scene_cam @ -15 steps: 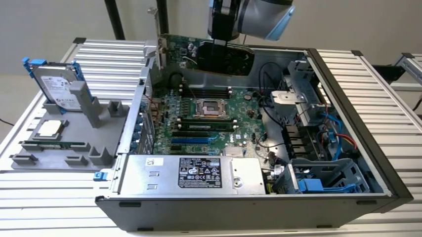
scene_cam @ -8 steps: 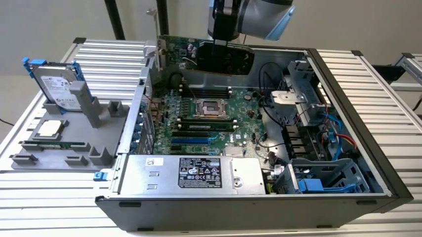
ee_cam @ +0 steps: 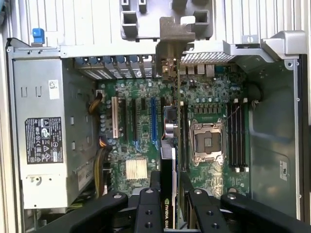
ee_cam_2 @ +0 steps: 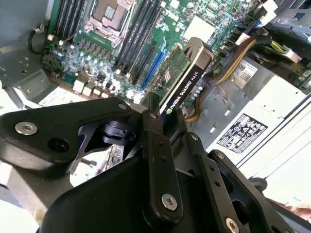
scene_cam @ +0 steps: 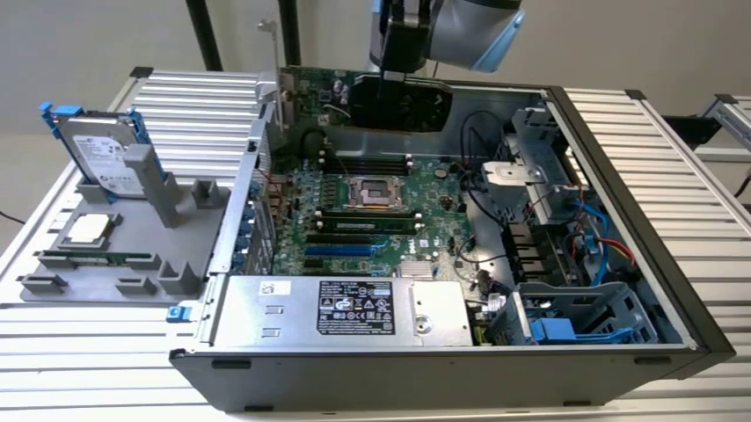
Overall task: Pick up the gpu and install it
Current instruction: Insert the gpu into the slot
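My gripper (scene_cam: 405, 77) is shut on the gpu (scene_cam: 403, 104), a card with a black shroud. It hangs on edge over the far end of the open computer case. In the second wrist view the gpu (ee_cam_2: 183, 80) shows its green board and black edge, clamped between the black fingers (ee_cam_2: 154, 127), with the gripper (ee_cam_2: 163, 121) above the motherboard (ee_cam_2: 97, 58). In the first wrist view the gpu (ee_cam: 168, 160) appears edge-on, in line between the blue slot (ee_cam: 154, 121) and the processor socket (ee_cam: 206, 141). Its silver bracket (ee_cam: 170, 34) is at the case's rear wall, and the gripper (ee_cam: 170, 213) grips its top edge.
The motherboard (scene_cam: 364, 202) lies flat in the case, with the silver power supply (scene_cam: 340, 308) along the near side and cables and drive cages (scene_cam: 575, 264) on the exterior view's right. A grey fixture (scene_cam: 105, 264) at the left holds a hard drive (scene_cam: 100, 154) and a memory stick (scene_cam: 94, 259).
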Robot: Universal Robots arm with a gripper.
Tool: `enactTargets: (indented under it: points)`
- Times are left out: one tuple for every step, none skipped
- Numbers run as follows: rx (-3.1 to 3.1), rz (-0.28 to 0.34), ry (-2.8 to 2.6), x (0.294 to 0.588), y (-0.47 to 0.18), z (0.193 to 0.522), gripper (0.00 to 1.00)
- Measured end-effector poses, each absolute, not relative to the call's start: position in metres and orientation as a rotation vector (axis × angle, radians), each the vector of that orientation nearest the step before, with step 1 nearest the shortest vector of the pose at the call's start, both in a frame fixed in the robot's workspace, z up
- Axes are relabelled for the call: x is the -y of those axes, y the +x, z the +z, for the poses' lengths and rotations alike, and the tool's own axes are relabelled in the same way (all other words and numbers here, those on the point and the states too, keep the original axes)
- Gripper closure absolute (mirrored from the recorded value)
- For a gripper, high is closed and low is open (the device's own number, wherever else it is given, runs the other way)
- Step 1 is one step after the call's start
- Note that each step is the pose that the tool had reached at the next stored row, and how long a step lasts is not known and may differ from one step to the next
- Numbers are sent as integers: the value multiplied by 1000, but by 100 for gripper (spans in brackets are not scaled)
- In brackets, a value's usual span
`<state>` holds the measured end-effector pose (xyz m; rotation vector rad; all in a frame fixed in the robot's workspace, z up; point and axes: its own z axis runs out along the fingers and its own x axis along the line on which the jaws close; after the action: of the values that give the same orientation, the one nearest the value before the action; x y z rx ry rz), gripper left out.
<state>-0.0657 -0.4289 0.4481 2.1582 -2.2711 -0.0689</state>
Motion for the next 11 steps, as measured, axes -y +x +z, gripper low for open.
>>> enactTargets:
  points:
    - [2263,-69,2166,429,-66,448,100]
    - [2256,-69,2174,429,-66,448,100]
    - [2249,-69,2181,429,-66,448,100]
    - [2242,-69,2188,429,-66,448,100]
    - [2235,-69,2195,429,-66,448,100]
    - [2231,-69,2199,429,-66,448,100]
    - [2231,-69,2199,429,-66,448,100]
    - [2230,-69,2200,429,-66,448,100]
    - [2229,-69,2200,429,-66,448,100]
    - [2229,-69,2200,429,-66,448,100]
    - [2229,-69,2200,429,-66,447,100]
